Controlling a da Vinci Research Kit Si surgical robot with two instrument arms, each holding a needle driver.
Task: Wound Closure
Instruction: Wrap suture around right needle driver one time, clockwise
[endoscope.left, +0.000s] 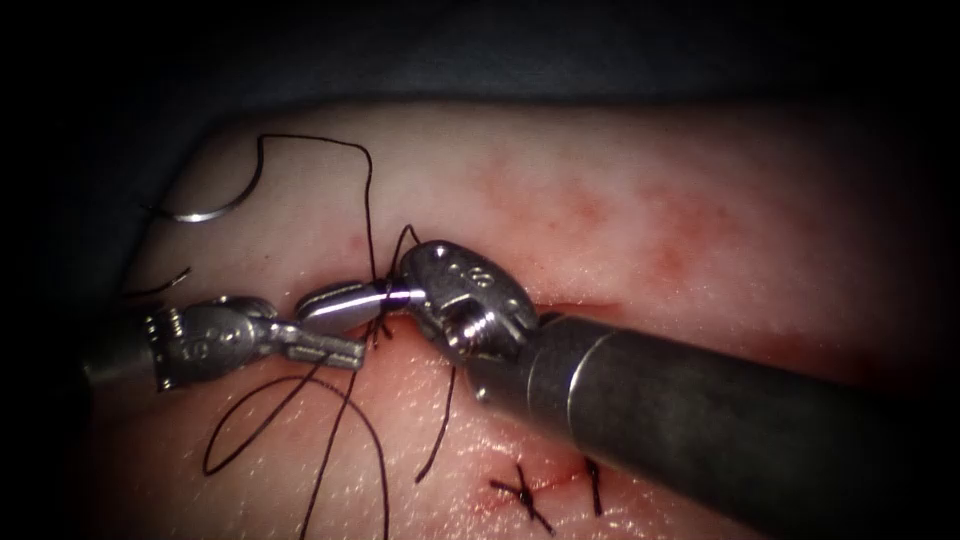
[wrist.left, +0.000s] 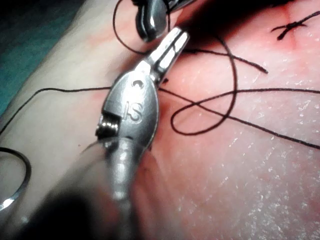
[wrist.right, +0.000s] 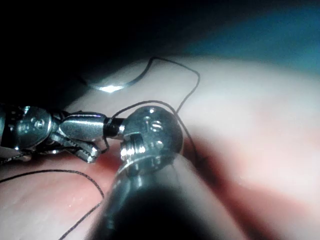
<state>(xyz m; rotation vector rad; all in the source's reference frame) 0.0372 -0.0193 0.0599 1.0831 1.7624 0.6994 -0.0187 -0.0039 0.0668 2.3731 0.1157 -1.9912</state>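
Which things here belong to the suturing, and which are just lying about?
Job: left tool, right tool (what they hold is unclear), thread by both tips, needle lying free on the tissue.
Lying about: finished stitch, cut thread end, red fluid.

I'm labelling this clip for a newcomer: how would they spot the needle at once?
Start from the tissue and go to its far left edge, left of the cut and beyond the left tool. The needle lies loose there, held by neither tool; it is a bright metal arc, unlike the dark thread trailing from it.
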